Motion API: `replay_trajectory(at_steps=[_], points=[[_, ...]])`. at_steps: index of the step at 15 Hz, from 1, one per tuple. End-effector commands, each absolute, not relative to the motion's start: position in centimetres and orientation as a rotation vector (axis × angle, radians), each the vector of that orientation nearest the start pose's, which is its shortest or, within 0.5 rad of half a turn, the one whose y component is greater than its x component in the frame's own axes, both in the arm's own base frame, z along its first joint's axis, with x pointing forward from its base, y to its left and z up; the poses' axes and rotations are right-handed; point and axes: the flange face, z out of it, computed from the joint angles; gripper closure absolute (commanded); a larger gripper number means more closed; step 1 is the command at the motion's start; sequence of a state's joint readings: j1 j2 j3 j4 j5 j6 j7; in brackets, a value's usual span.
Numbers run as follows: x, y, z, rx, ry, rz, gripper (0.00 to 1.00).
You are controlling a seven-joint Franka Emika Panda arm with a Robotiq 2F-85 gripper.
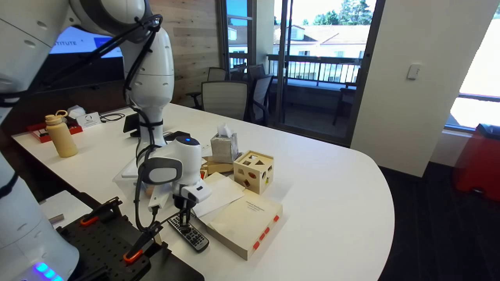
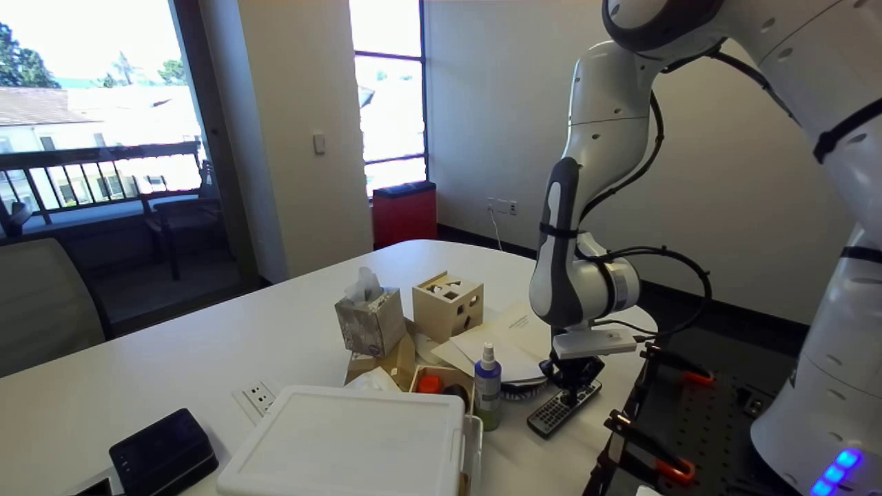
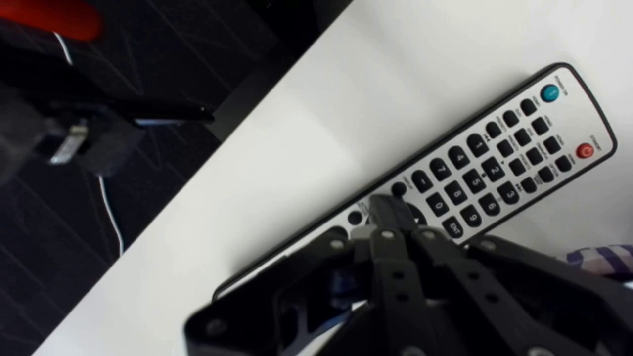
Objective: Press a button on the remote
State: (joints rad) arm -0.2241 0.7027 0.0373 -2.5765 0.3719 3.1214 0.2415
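Wrist view: black metal jaws reach up from the bottom edge, their tips together over the middle of a slim oblong remote control [image 3: 460, 173] with a pale face, black rim and rows of dark keys, lying flat on the white table [image 3: 296, 183]. The jaws hide much of its lower half; whether a button is pressed cannot be told.

In an exterior view, the white-and-grey robot arm [image 1: 151, 82] arches from the upper left and runs down to its wrist, the jaws pointing down at the remote control, just beside a thick cream book [image 1: 248, 218] with red tabs. A shallow red tray [image 1: 45, 139] holds items too small to name, partly behind a pale yellow bottle [image 1: 63, 140].

In an exterior view, the arm bends down from the upper right. A grey patterned tissue box [image 2: 375, 327] has a white tissue [image 2: 365, 284] standing out of its top. A small open-topped box [image 2: 449, 372] holds an orange-red piece [image 2: 429, 384] and a dark one; a blue-and-green spray bottle [image 2: 487, 387] hides part of it. A clear plastic bin [image 2: 474, 444] under a white lid [image 2: 344, 434] is cut off below, its contents hard to make out.
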Motion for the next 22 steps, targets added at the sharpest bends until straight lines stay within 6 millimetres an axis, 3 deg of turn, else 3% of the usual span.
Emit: replay_trajectory(at_steps=[1, 9, 14, 15, 17, 20, 21, 22], points=[[34.7, -8.9, 0.7, -2.877, 1.222, 0.28, 1.0], [35.4, -9.1, 5.0, -2.874, 1.228, 0.204, 1.0], [35.5, -9.1, 10.1, -2.892, 1.212, 0.112, 1.0], [35.4, -9.0, 11.4, -2.896, 1.203, 0.092, 0.74], [35.0, -8.8, 13.9, -2.919, 1.173, 0.04, 0.66], [35.0, -8.3, 16.9, -2.964, 1.089, -0.041, 0.45], [37.3, -8.8, 17.7, -2.987, 1.061, -0.074, 0.36], [37.5, -8.7, 18.7, -2.998, 1.037, -0.108, 0.29]])
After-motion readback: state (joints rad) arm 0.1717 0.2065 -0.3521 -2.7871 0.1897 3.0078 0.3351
